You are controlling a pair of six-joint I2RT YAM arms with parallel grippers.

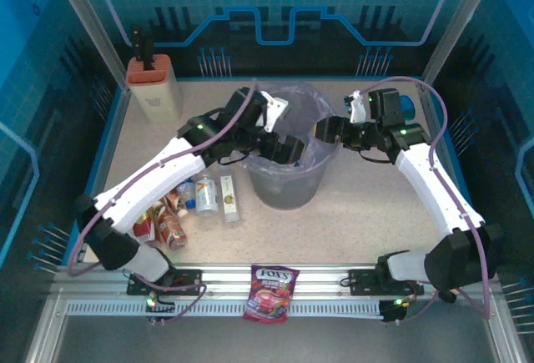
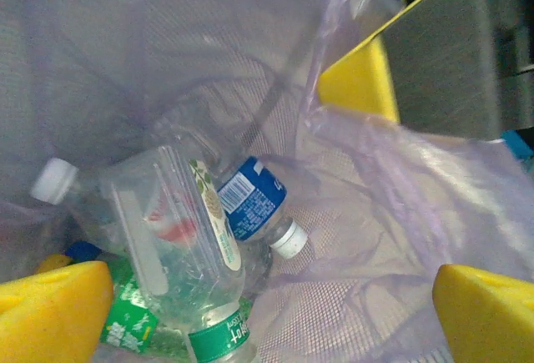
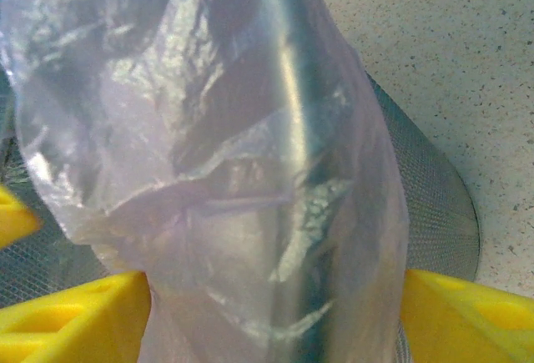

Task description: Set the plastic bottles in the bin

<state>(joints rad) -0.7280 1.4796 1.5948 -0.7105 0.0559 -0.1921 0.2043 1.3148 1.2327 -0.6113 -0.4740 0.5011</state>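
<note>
Plastic bottles (image 1: 206, 196), counter's (image 1: 367, 213) left edge: partly hidden by left arm (image 1: 158, 184). Clear labelled bottles (image 2: 179, 238) seen in bin (image 1: 288, 188). Left fingers (image 2: 58, 309) held apart; right fingers (image 3: 75, 313) open astride bin rim.

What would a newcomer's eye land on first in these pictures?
The large round grey bin lined with a translucent purplish bag, in the middle of the speckled table, draws the eye first. The left gripper hangs open above its mouth, clear plastic bottles lying inside, while the right gripper straddles its bagged right rim. More small bottles lie on the table's near left.
</note>
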